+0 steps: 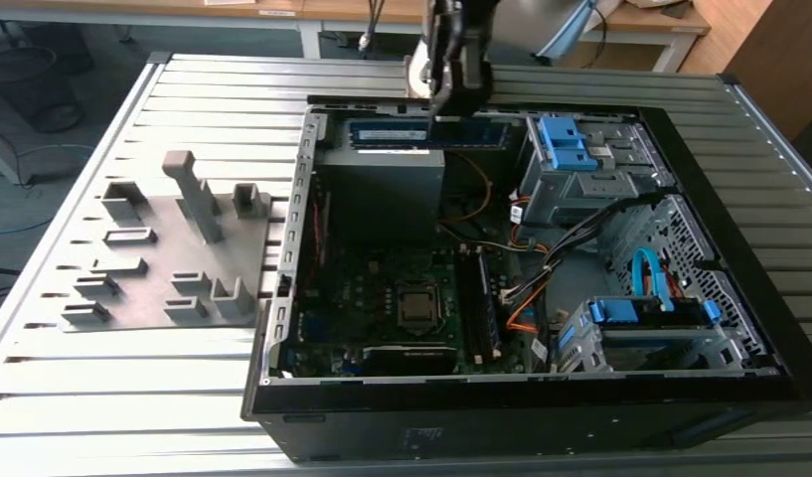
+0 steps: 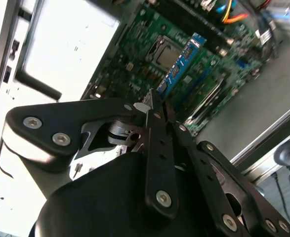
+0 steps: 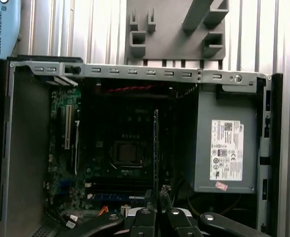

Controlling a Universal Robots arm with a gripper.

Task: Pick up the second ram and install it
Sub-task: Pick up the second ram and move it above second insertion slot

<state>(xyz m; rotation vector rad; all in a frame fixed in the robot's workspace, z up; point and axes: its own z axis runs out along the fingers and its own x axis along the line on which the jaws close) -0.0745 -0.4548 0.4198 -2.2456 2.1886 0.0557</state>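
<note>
My gripper (image 1: 456,107) hangs over the back of the open computer case (image 1: 289,298), above the power supply. It is shut on the second ram (image 2: 180,63), a thin blue-green stick that juts out past the fingertips, seen edge-on in the first wrist view (image 3: 156,148). In the exterior view the ram shows as a blue strip (image 1: 479,132) just under the gripper. The twin stick (image 1: 386,132) sits in a memory slot on the motherboard. Below lies the motherboard (image 2: 135,64) with its long memory slots (image 2: 206,98).
A grey fixture plate (image 1: 167,268) with upright blocks lies on the slatted table at the exterior view's left. Inside the case are the power supply (image 3: 226,148), the processor socket (image 1: 416,303), blue drive cages (image 1: 565,149) and loose cables (image 1: 565,238).
</note>
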